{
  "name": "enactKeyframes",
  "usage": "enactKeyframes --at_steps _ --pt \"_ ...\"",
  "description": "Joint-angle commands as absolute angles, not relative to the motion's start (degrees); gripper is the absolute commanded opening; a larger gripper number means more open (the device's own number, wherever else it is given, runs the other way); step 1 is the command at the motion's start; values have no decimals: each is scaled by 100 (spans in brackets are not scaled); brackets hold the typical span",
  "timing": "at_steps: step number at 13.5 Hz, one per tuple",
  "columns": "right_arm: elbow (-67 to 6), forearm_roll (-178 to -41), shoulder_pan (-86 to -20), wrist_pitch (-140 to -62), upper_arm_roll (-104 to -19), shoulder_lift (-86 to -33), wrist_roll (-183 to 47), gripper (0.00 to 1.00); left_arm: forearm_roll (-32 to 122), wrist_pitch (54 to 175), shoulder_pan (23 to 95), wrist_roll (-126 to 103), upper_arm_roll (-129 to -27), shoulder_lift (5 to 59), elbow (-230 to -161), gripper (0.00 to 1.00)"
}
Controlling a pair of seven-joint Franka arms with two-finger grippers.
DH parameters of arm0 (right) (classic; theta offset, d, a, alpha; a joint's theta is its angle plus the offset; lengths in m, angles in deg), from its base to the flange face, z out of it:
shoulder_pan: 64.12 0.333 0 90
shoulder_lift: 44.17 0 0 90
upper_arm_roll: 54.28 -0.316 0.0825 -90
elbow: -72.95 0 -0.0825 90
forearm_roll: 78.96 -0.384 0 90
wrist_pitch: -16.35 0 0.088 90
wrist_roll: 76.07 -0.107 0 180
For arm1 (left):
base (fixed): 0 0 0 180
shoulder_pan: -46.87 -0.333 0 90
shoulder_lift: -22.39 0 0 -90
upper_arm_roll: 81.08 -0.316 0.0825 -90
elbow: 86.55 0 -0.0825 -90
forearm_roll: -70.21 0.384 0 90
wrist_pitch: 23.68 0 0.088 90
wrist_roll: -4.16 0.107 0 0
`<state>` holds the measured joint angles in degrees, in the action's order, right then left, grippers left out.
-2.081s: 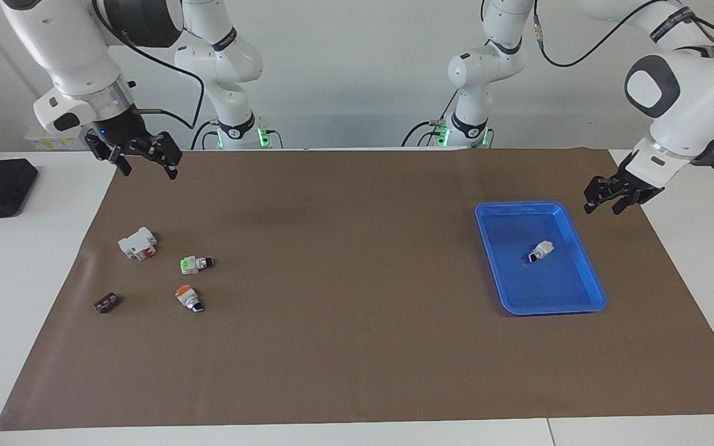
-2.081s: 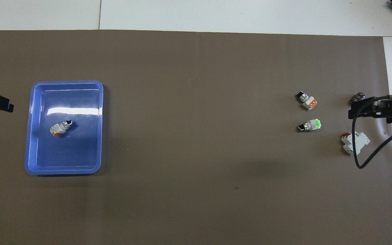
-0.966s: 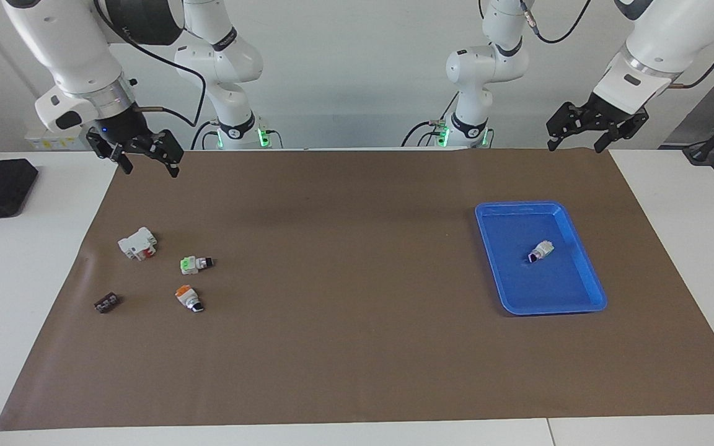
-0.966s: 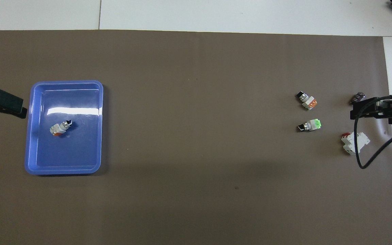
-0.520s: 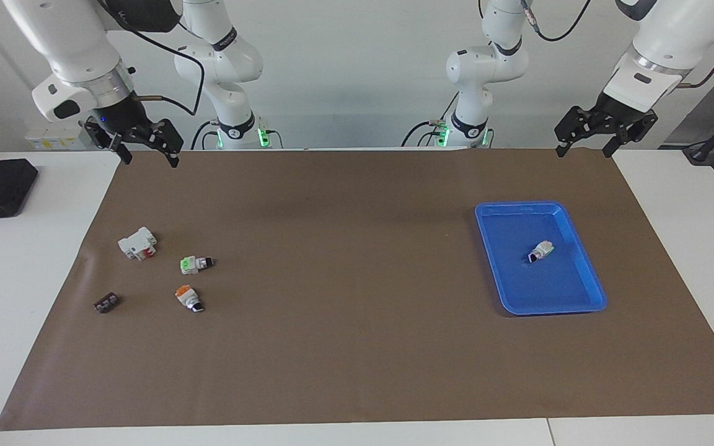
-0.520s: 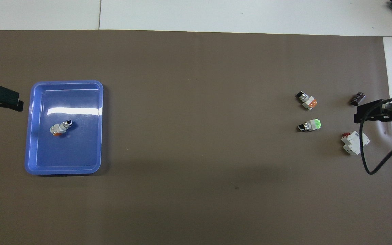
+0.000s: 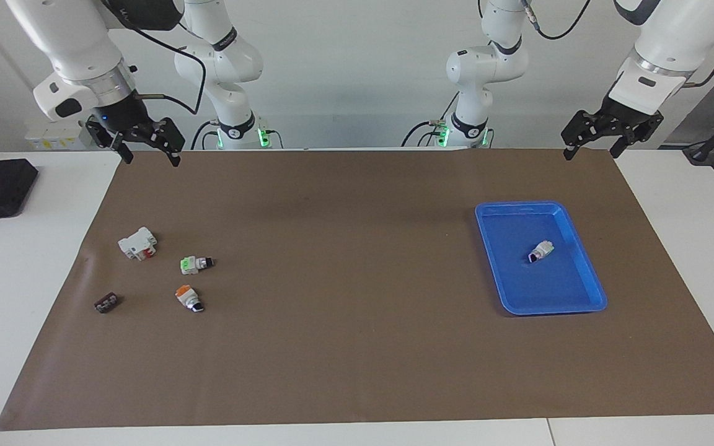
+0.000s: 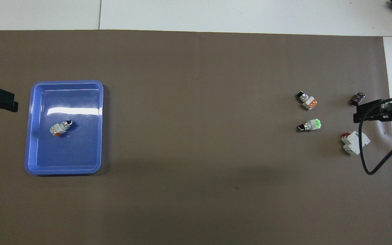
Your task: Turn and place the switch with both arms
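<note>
small white-bodied switch with orange block and black knob [image 7: 541, 251] lies in the blue plastic tray [image 7: 586, 272] at the left arm's end. left gripper [image 7: 597, 131] and right gripper [image 7: 144, 140] both raised, fingers spread, holding nothing.

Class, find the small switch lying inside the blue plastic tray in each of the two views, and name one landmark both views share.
Facing view: the switch lies near the middle of the blue plastic tray, in the picture's right half.
Overhead view: the same switch lies near the middle of the tray, in the picture's left half.
Shared landmark: the green-ended switch on the brown mat, toward the right arm's end.
</note>
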<state>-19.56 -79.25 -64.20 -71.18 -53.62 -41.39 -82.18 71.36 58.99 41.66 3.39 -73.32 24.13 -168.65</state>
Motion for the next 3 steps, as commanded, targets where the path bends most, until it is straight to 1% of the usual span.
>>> enactKeyframes --at_steps 1,3 --pt "-1969 -7843 -6421 -6988 -5375 -4083 -8248 100 7276 6095 4160 302 -7317 2256 -17084 100" --pt "-1987 -7843 -6429 -7005 -5375 -4083 -8248 100 7250 6192 4160 258 -7317 2256 -17084 100"
